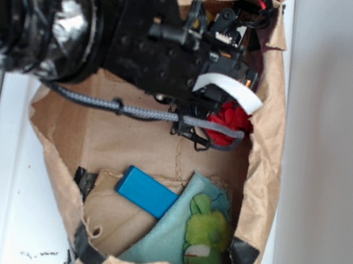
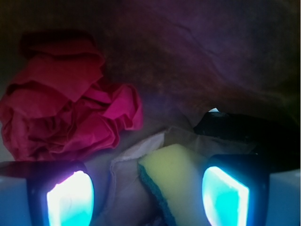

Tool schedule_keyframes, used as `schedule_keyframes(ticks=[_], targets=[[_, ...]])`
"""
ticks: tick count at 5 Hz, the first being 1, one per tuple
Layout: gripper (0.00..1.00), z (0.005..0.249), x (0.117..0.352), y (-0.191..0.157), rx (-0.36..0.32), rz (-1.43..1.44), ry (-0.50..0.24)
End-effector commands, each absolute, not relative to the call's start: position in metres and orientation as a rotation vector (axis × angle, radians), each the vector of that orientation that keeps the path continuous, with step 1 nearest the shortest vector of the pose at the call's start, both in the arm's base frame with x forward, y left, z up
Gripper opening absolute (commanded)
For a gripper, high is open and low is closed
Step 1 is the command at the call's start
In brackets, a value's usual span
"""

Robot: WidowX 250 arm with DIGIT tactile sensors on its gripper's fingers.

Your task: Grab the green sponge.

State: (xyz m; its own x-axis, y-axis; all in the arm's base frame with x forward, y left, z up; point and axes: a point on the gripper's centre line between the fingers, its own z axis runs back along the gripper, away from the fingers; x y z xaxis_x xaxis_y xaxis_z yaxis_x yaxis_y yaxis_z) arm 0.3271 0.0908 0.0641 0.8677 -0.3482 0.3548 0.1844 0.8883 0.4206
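The green sponge (image 2: 176,174) lies tilted on pale cloth, yellow foam face up and a thin dark green layer along its left edge. My gripper (image 2: 148,197) is open around it. The right pad (image 2: 225,195) is close against the sponge's right side, while the left pad (image 2: 70,197) stands well apart from it. In the exterior view the gripper (image 1: 210,114) reaches down into the far right part of the paper-lined box. The arm hides the sponge there.
A crumpled red cloth (image 2: 66,108) lies just beyond the left finger, also seen as red cloth (image 1: 232,125). Brown paper walls (image 1: 277,122) rise close on the right. Near the front are a blue block (image 1: 147,192), a teal cloth (image 1: 171,237) and a lime plush toy (image 1: 206,233).
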Motion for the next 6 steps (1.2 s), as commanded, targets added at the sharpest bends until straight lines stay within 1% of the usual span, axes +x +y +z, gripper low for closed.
schedule_keyframes(ticks=[1,3,4,5,6], targets=[[1.00,0.0629,0.3512,0.0891,0.435,-0.277,-0.481],[1.00,0.0587,0.3533,0.0899,0.454,-0.269,-0.478],[0.46,0.0598,0.3518,0.0896,0.442,-0.280,-0.479],[0.00,0.0617,0.3522,0.0902,0.430,-0.265,-0.478],[0.00,0.0616,0.3515,0.0899,0.434,-0.268,-0.485]])
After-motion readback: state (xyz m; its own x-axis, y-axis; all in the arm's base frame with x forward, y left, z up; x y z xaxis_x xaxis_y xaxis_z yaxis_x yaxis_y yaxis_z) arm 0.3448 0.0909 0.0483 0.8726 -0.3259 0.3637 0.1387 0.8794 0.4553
